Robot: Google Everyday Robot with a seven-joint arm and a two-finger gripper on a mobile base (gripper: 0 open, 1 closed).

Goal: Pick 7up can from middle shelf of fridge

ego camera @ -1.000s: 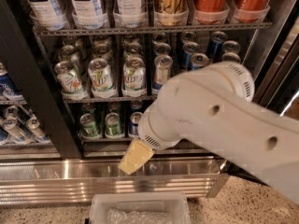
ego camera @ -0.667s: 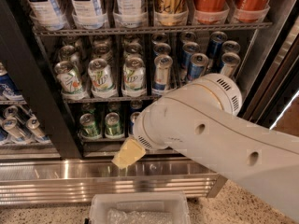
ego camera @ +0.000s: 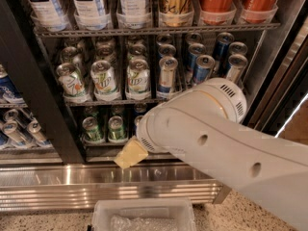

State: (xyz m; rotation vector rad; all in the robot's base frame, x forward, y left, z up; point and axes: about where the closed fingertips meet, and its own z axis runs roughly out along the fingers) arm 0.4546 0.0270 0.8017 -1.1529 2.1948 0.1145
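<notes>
Fridge (ego camera: 33, 105) filling the frame, 7up can (ego camera: 105, 81) on middle shelf (ego camera: 115, 101) center left, gripper (ego camera: 130, 154) lower center, grip state unclear

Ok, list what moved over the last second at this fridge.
The white robot arm slid left, carrying the tan-tipped gripper slightly left and up, low, just above the ribbed steel base panel. No can was taken; the pale white-green 7up cans on the dark wire middle shelf stayed put.

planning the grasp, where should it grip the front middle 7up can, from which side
Probably grip the 7up can mid-body, above the tray lip, coming straight from the open front: it stands upright, neighbouring cans close on both sides. The gripper is lower, before the bottom shelf.
</notes>
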